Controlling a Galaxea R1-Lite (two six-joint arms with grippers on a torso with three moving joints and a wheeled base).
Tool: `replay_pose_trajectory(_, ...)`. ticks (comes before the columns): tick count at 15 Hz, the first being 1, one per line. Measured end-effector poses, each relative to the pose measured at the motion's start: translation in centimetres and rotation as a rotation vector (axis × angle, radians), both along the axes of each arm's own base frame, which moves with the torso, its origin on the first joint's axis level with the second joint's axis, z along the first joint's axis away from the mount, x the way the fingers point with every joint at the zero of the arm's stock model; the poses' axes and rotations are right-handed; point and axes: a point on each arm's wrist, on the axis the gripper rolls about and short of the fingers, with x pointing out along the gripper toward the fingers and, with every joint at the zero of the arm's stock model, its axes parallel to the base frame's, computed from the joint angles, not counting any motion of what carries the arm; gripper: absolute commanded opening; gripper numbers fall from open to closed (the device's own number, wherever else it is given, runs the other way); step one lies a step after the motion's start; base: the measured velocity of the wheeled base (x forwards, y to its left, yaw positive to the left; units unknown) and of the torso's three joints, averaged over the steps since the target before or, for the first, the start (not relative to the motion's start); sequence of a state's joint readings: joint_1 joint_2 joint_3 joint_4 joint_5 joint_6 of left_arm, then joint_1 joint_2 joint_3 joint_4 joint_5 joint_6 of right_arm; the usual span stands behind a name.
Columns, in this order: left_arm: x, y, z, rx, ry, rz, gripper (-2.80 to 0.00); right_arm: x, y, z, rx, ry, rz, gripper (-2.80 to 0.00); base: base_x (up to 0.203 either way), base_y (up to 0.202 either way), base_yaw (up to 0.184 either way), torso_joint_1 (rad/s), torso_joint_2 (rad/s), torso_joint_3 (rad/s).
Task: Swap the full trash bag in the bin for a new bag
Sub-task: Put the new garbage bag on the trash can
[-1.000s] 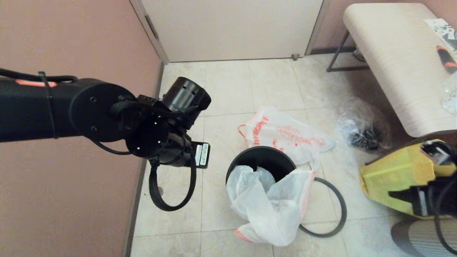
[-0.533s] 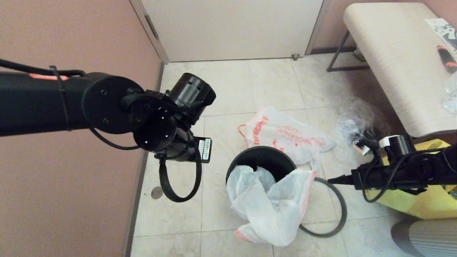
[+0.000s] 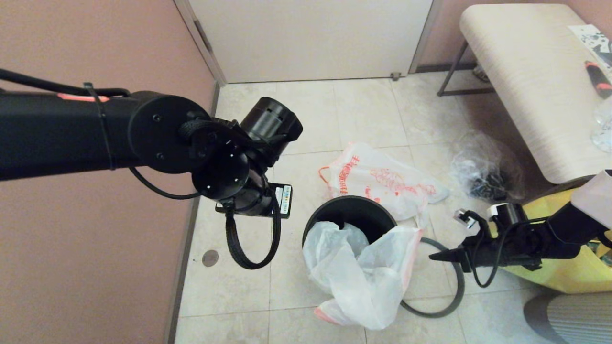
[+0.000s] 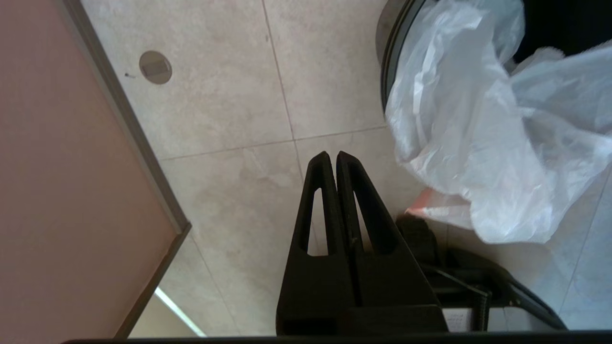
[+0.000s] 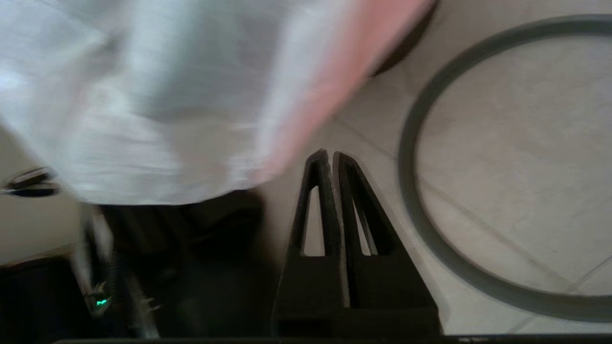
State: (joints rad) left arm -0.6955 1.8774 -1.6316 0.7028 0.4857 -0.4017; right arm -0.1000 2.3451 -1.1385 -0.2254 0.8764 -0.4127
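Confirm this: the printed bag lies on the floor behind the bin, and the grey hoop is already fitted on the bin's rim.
Not quite. The head view shows the grey hoop lying flat on the floor beside the bin, not fitted. The printed bag does lie behind the bin.

Red-orange printed characters on flat bag [image 3: 382, 184] behind the bin, too small to read; arm's white label [image 3: 285, 199] illegible.
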Motion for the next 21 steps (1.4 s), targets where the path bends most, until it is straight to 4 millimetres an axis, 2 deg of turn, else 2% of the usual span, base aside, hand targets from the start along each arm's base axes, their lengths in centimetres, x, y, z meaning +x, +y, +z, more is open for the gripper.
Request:
replay_pose_trajectory(2,0.1,-0.3,0.1,0.001,-0.005,-0.009,-2.80,0.3,-0.4,-1.2,0.001,-0.040,-0.004,0.00,0.000,0.000,0.000,0.000,0.00,0.000)
replay_pose_trajectory(5,0.2,-0.6,-0.1,0.008,-0.006,-0.013,-2.80,0.9,-1.4,-1.7,0.051,-0.114,0.005,0.00,0.000,0.000,0.000,0.000,0.00,0.000)
replay_pose_trajectory(9,0.1,-0.8,0.2,0.010,-0.021,-0.013,-2.80,2.4,-1.4,-2.3,0.124,-0.184,0.045,0.00,0.000,0.000,0.000,0.000,0.00,0.000)
replay_pose_trajectory(18,0.2,-1.3,0.5,0.002,-0.040,-0.017,-2.80,2.9,2.3,-2.5,0.187,-0.152,0.154,0.00,0.000,0.000,0.000,0.000,0.00,0.000)
replay_pose_trajectory(20,0.2,-1.2,0.6,0.001,-0.043,-0.016,-2.80,2.8,2.5,-2.5,0.188,-0.148,0.159,0.00,0.000,0.000,0.000,0.000,0.00,0.000)
replay_pose_trajectory(21,0.2,-1.3,0.7,-0.001,-0.045,-0.016,-2.80,2.8,2.8,-2.5,0.190,-0.137,0.165,-2.80,0.000,0.000,0.000,0.000,0.00,0.000)
